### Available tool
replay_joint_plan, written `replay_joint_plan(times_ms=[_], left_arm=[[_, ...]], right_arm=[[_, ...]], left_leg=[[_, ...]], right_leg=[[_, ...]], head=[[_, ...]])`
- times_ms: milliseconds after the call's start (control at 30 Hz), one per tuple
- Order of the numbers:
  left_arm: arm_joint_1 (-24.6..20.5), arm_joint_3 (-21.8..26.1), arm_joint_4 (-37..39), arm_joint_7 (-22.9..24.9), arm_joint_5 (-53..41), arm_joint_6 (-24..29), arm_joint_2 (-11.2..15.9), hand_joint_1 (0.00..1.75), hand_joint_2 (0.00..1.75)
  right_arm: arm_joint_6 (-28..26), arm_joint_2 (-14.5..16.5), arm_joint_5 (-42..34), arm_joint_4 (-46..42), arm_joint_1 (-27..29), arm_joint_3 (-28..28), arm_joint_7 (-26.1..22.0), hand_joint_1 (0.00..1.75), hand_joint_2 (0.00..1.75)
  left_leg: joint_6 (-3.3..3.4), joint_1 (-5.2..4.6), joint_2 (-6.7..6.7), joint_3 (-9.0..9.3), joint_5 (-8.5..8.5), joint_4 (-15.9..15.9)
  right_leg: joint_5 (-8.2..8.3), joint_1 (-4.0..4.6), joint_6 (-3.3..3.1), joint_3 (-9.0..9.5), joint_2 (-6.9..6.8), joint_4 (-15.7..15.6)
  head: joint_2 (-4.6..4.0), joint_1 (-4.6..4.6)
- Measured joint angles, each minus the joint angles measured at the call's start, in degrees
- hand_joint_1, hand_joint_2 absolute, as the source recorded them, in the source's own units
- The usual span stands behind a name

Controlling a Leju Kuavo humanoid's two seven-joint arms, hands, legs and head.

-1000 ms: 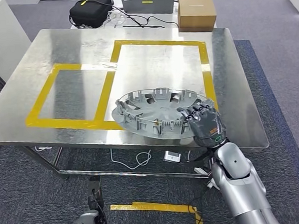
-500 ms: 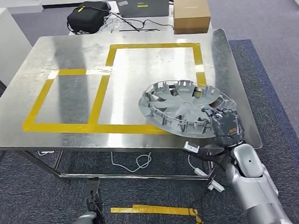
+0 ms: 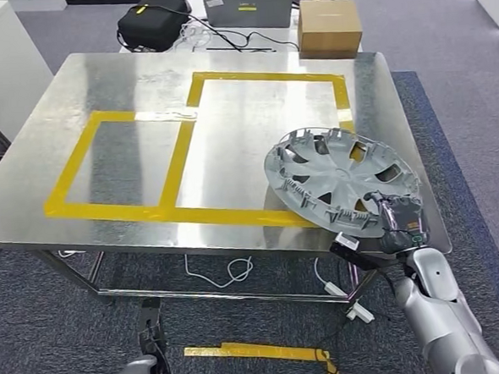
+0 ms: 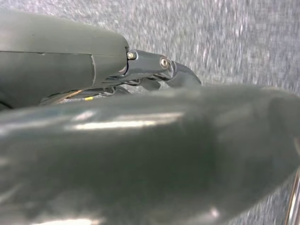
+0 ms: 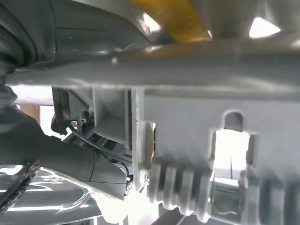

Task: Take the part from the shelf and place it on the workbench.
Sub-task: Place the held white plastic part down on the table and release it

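Right hand (image 3: 402,222) grips hubcap (image 3: 342,174) over workbench (image 3: 132,75); left hand's state unclear.

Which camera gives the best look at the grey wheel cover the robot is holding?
The head view: the whole wheel cover shows, tilted over the workbench, gripped by the right hand. The right wrist view shows a close-up of its ribbed rim; the left wrist view shows none.

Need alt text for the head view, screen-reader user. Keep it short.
The robot's right hand grips the near rim of a grey wheel cover, held tilted over the right near corner of a steel workbench marked with yellow tape rectangles. Behind the bench sit a cardboard box and a black bag.
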Motion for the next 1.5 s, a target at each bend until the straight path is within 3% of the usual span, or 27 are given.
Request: replay_joint_plan(times_ms=[33, 67, 100, 167, 233, 333, 400, 433, 500, 567, 600, 633, 700, 733, 767, 900, 967, 1033, 1067, 1100, 1133, 1200, 1233, 1300, 1400, 1433, 1500], left_arm=[[0.03, 0.07, 0.00, 0.00, 0.00, -0.01, -0.04, 0.00, 0.00], [0.06, 0.14, 0.00, 0.01, -0.01, -0.01, -0.07, 0.00, 0.00], [0.08, 0.20, 0.00, 0.01, -0.06, -0.01, -0.09, 0.00, 0.00], [0.05, 0.26, 0.00, 0.01, -0.22, -0.01, -0.13, 0.00, 0.00], [-0.08, 0.30, 0.00, 0.04, -0.39, 0.03, -0.24, 0.00, 0.00], [-0.32, 0.34, 0.00, 0.33, -0.86, 0.17, -0.49, 0.00, 0.00], [-0.49, 0.34, 0.00, 0.61, -1.25, 0.34, -0.62, 0.00, 0.00], [-0.62, 0.34, 0.00, 0.76, -1.40, 0.41, -0.65, 0.00, 0.00], [-0.84, 0.34, 0.00, 1.00, -1.69, 0.48, -0.76, 0.00, 0.00], [-0.91, 0.34, 0.00, 1.11, -1.96, 0.51, -0.91, 0.00, 0.00], [-0.92, 0.34, 0.00, 1.13, -2.08, 0.55, -0.98, 0.00, 0.00], [-0.96, 0.34, 0.00, 1.15, -2.17, 0.60, -1.03, 0.00, 0.00], [-1.16, 0.34, 0.00, 1.18, -2.33, 0.74, -1.08, 0.00, 0.00], [-1.33, 0.34, 0.00, 1.20, -2.40, 0.82, -1.15, 0.00, 0.00], [-1.46, 0.34, 0.00, 1.22, -2.49, 0.89, -1.24, 0.00, 0.00], [-1.77, 0.31, 0.00, 1.37, -2.93, 1.11, -1.68, 0.00, 0.00], [-2.06, 0.29, 0.00, 1.47, -3.21, 1.19, -1.93, 0.00, 0.00], [-2.20, 0.27, 0.00, 1.71, -3.38, 1.30, -2.13, 0.00, 0.00], [-2.19, 0.26, 0.00, 1.84, -3.41, 1.34, -2.22, 0.00, 0.00], [-2.18, 0.26, 0.00, 1.91, -3.44, 1.38, -2.30, 0.00, 0.00], [-2.18, 0.25, 0.00, 1.93, -3.46, 1.40, -2.37, 0.00, 0.00], [-2.29, 0.22, 0.00, 1.93, -3.51, 1.40, -2.47, 0.00, 0.00], [-2.40, 0.21, 0.00, 1.94, -3.57, 1.40, -2.49, 0.00, 0.00], [-2.54, 0.21, 0.00, 1.96, -3.73, 1.39, -2.50, 0.00, 0.00], [-2.57, 0.21, 0.00, 1.98, -3.86, 1.39, -2.48, 0.00, 0.00], [-2.62, 0.21, 0.00, 1.98, -3.87, 1.39, -2.48, 0.00, 0.00], [-2.66, 0.21, 0.00, 1.98, -3.89, 1.39, -2.47, 0.00, 0.00]], right_arm=[[0.27, -0.14, -0.51, 0.95, -0.15, -0.25, 0.01, 1.75, 1.75], [0.64, -0.27, -0.98, 1.88, -0.38, -0.47, 0.03, 1.75, 1.75], [1.10, -0.43, -1.29, 2.76, -0.78, -0.65, 0.07, 1.75, 1.75], [2.19, -0.85, -1.23, 4.21, -2.28, -0.85, 0.35, 1.75, 1.75], [3.41, -1.09, -0.51, 5.44, -4.38, -0.86, 0.79, 1.75, 1.75], [4.59, -1.03, 0.41, 6.63, -6.84, -0.44, 0.40, 1.75, 1.75], [5.23, -0.61, 0.99, 6.95, -8.15, 0.28, -0.17, 1.75, 1.75], [5.65, -0.21, 1.30, 7.04, -8.84, 0.78, -0.30, 1.75, 1.75], [6.46, 0.74, 1.73, 7.20, -9.96, 1.91, -0.34, 1.75, 1.75], [7.03, 1.57, 1.87, 7.36, -10.54, 2.95, -0.76, 1.75, 1.75], [7.21, 1.94, 1.79, 7.41, -10.77, 3.41, -1.19, 1.75, 1.75], [7.34, 2.40, 1.59, 7.43, -11.06, 3.87, -1.73, 1.75, 1.75], [7.52, 3.50, 0.88, 7.43, -11.84, 4.70, -2.85, 1.75, 1.75], [7.65, 4.03, 0.49, 7.43, -12.31, 5.08, -3.29, 1.75, 1.75], [7.82, 4.44, 0.17, 7.42, -12.73, 5.43, -3.66, 1.75, 1.75], [8.26, 5.89, -0.16, 7.10, -13.66, 7.32, -4.38, 1.75, 1.75], [8.28, 6.35, 0.00, 6.84, -14.17, 8.48, -4.60, 1.75, 1.75], [8.28, 6.66, 0.32, 6.82, -14.43, 9.65, -4.97, 1.75, 1.75], [8.28, 6.75, 0.52, 6.82, -14.39, 10.18, -5.11, 1.75, 1.75], [8.28, 6.85, 0.72, 6.82, -14.36, 10.70, -5.16, 1.75, 1.75], [8.28, 6.96, 0.92, 6.81, -14.39, 11.23, -5.13, 1.75, 1.75], [8.28, 7.22, 1.22, 6.78, -14.65, 12.23, -4.99, 1.75, 1.75], [8.30, 7.40, 1.36, 6.77, -14.80, 12.67, -4.92, 1.75, 1.75], [8.37, 7.67, 1.58, 6.78, -14.88, 13.40, -4.68, 1.75, 1.75], [8.51, 7.82, 1.72, 6.77, -14.83, 14.17, -4.27, 1.75, 1.75], [8.52, 7.87, 1.72, 6.77, -14.89, 14.37, -4.24, 1.75, 1.75], [8.54, 7.96, 1.72, 6.77, -14.99, 14.74, -4.28, 1.75, 1.75]], left_leg=[[0.07, -0.01, 0.00, 0.00, -0.06, 0.01], [0.10, -0.02, -0.01, 0.03, -0.12, 0.02], [0.08, -0.02, -0.05, 0.11, -0.19, 0.04], [-0.14, -0.03, -0.12, 0.39, -0.41, 0.08], [-0.65, -0.28, -0.14, 0.42, -0.67, 0.24], [-1.48, -0.40, -0.13, 0.27, -0.71, 0.28], [-2.12, -0.30, -0.10, -0.09, -1.64, 1.43], [-2.45, -0.23, -0.08, -1.01, -2.94, 3.59], [-2.99, -0.03, -0.05, -4.55, -6.52, 11.12], [-3.25, 0.06, -0.05, -7.55, -8.04, 16.84], [-3.24, 0.06, -0.05, -7.67, -7.05, 16.62], [-3.13, 0.06, -0.05, -6.71, -5.06, 14.11], [-2.62, -0.04, -0.02, -3.27, -0.75, 6.06], [-2.34, -0.14, 0.00, -1.92, 0.33, 2.85], [-2.11, -0.24, 0.02, -1.24, 0.65, 1.07], [-1.15, -0.10, 0.05, -0.95, 0.59, 0.03], [-0.67, 0.15, 0.11, -0.75, 0.74, -0.27], [-0.51, 0.16, 0.11, -0.75, 0.66, -0.25], [-0.48, 0.17, 0.10, -0.74, 0.62, -0.22], [-0.48, 0.18, 0.08, -0.71, 0.56, -0.18], [-0.56, 0.22, 0.06, -0.65, 0.46, -0.10], [-1.02, 0.29, 0.03, -0.54, 0.04, 0.24], [-1.34, 0.22, 0.02, -0.63, -0.20, 0.58], [-1.91, 0.03, 0.01, -0.89, -0.35, 0.95], [-2.48, 0.08, 0.03, -1.11, -0.76, 1.40], [-2.71, 0.11, 0.05, -1.56, -1.59, 2.58], [-3.11, 0.13, 0.09, -4.11, -4.66, 8.48]], right_leg=[[-0.99, -0.03, 0.13, -1.76, 0.00, 3.31], [-0.96, -0.03, 0.20, -2.72, -0.01, 4.87], [0.22, -0.04, 0.17, -2.55, -0.01, 4.05], [4.45, -0.02, -0.15, 0.69, -0.03, -3.19], [6.74, 0.13, -0.63, 4.22, 0.01, -9.98], [6.77, 0.30, -1.48, 5.21, 0.13, -11.68], [6.90, 0.08, -2.15, 5.42, 0.12, -11.95], [6.96, -0.06, -2.47, 5.55, 0.14, -12.09], [6.89, -0.10, -2.88, 5.60, 0.23, -12.12], [6.81, -0.05, -2.96, 5.66, 0.31, -12.07], [6.76, -0.04, -2.94, 5.72, 0.34, -12.02], [6.68, -0.03, -2.88, 5.80, 0.39, -11.96], [6.44, 0.07, -2.66, 5.90, 0.51, -11.79], [6.36, 0.16, -2.48, 5.82, 0.57, -11.69], [6.34, 0.23, -2.28, 5.67, 0.60, -11.63], [5.70, 0.24, -1.19, 4.86, 0.48, -10.97], [3.06, 0.13, -0.68, 2.41, 0.41, -6.18], [-0.19, 0.01, -0.30, -1.59, 0.37, 1.86], [-0.84, -0.05, -0.17, -3.17, 0.36, 4.74], [-0.37, -0.10, -0.09, -3.84, 0.34, 5.55], [1.24, -0.17, -0.06, -3.31, 0.30, 3.88], [5.37, -0.30, 0.03, 0.15, 0.15, -3.87], [6.54, -0.29, -0.08, 1.94, 0.15, -7.44], [6.76, -0.16, -0.60, 3.57, 0.25, -10.29], [6.69, -0.13, -1.81, 3.79, 0.31, -10.32], [6.65, -0.20, -2.21, 3.91, 0.29, -10.37], [6.54, -0.21, -2.78, 4.11, 0.23, -10.42]], head=[[0.00, -0.02], [0.00, 0.01], [0.00, 0.01], [0.00, 0.02], [0.00, -0.04], [0.00, -0.19], [0.00, -0.26], [0.00, -0.35], [0.00, -0.57], [0.00, -0.58], [0.00, -0.58], [0.00, -0.58], [0.00, -0.57], [0.00, -0.57], [0.00, -0.53], [0.00, -0.46], [0.00, -0.33], [0.00, -0.24], [0.00, -0.24], [0.00, -0.23], [0.00, -0.23], [0.00, -0.24], [0.00, -0.20], [0.00, -0.19], [0.00, -0.28], [0.00, -0.38], [0.00, -0.52]])
